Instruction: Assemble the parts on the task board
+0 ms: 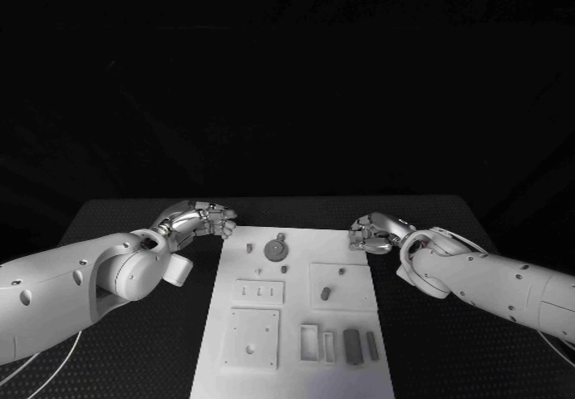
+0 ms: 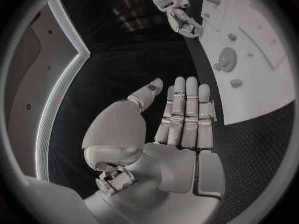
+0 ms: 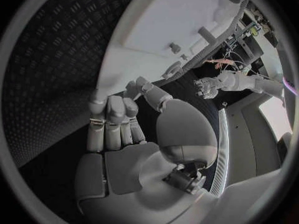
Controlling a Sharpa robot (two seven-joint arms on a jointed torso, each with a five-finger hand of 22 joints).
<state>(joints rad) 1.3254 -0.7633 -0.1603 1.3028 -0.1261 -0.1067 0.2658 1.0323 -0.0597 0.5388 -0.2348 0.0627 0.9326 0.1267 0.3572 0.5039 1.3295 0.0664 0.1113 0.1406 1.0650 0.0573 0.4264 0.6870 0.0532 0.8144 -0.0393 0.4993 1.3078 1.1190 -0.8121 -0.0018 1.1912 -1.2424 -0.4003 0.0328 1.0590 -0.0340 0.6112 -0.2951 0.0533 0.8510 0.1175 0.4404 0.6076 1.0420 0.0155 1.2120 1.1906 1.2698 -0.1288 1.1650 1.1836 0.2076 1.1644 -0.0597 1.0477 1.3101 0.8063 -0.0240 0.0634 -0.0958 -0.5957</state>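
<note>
Task board [image 1: 296, 316], lower centre of frame, small parts [image 1: 351, 345] laid on it; left hand [image 1: 198, 220] and right hand [image 1: 374, 232] flanking its top edge, fingers partly curled, nothing held; one part is best approached from above, slowly.

Both arms are smooth white shells with rounded, bulging joints and small dark round screw holes dotted along the forearms. Each ends in a silver metallic robot hand, left [image 1: 198, 221] and right [image 1: 374, 232], built of segmented fingers with pale rounded pads and a broad white palm housing.
</note>
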